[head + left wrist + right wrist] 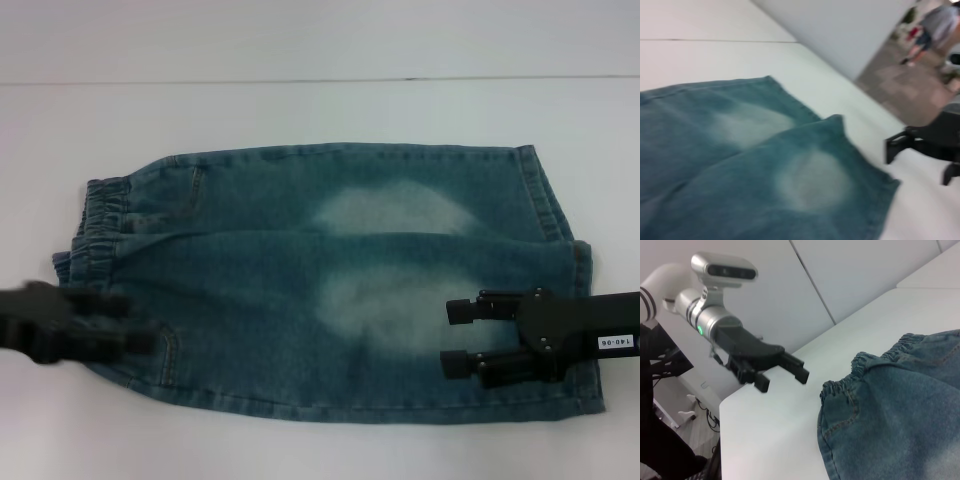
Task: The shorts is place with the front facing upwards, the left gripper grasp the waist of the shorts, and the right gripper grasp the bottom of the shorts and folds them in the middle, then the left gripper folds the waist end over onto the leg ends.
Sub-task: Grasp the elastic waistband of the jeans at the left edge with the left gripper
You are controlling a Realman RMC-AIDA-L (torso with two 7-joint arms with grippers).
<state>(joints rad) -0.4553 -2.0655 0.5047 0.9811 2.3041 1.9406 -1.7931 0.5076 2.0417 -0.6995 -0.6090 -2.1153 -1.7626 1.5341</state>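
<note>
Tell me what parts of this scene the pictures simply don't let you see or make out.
- Head view: left gripper is smeared by motion blur near the waist of the shorts, so contact is unclear.
- Head view: right gripper covers part of the leg hem; whether it touches the cloth is unclear.
- Left wrist view: the waist is cut off by the edge.
- Right wrist view: the leg ends are out of frame.

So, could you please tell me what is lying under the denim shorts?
The shorts lie flat on the white table, which shows all around them. Whatever is directly beneath the fabric is covered.
</note>
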